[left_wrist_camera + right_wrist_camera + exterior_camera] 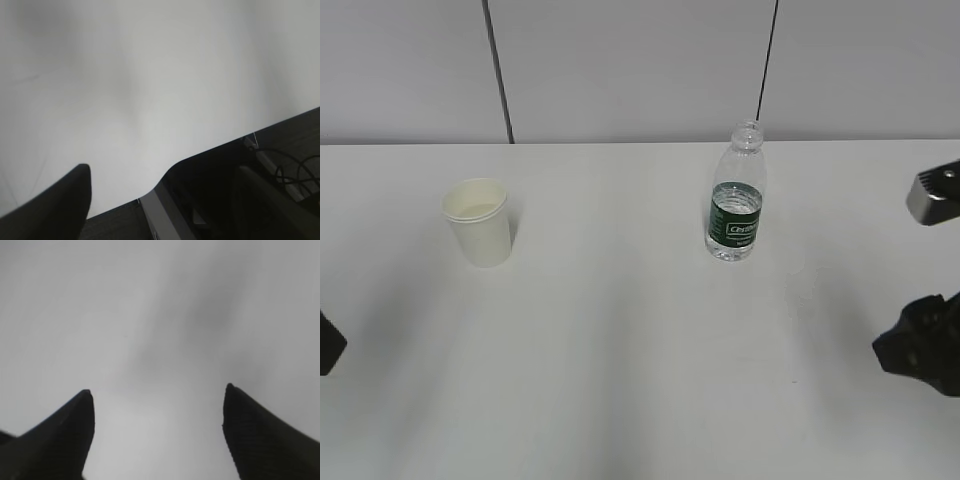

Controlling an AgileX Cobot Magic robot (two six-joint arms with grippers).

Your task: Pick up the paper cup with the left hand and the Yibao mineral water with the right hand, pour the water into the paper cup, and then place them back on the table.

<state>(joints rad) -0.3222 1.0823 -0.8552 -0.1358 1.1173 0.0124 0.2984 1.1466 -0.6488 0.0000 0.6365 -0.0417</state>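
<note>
Paper cup [477, 221] upright nr table's [620, 350] far-left edge; Yibao mineral water [736, 195] upright far-centre. Right hand [157, 435] fingers spread, empty; left hand [55, 202] fingers: can't tell.

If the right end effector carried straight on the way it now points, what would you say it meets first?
Probably only the bare table. The right end effector is open and its wrist view shows nothing but white tabletop ahead; neither bottle nor cup lies in that line, though depth is unclear.

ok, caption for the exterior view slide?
Paper cup and uncapped water bottle upright on the white table, both arms at the frame edges.
</note>
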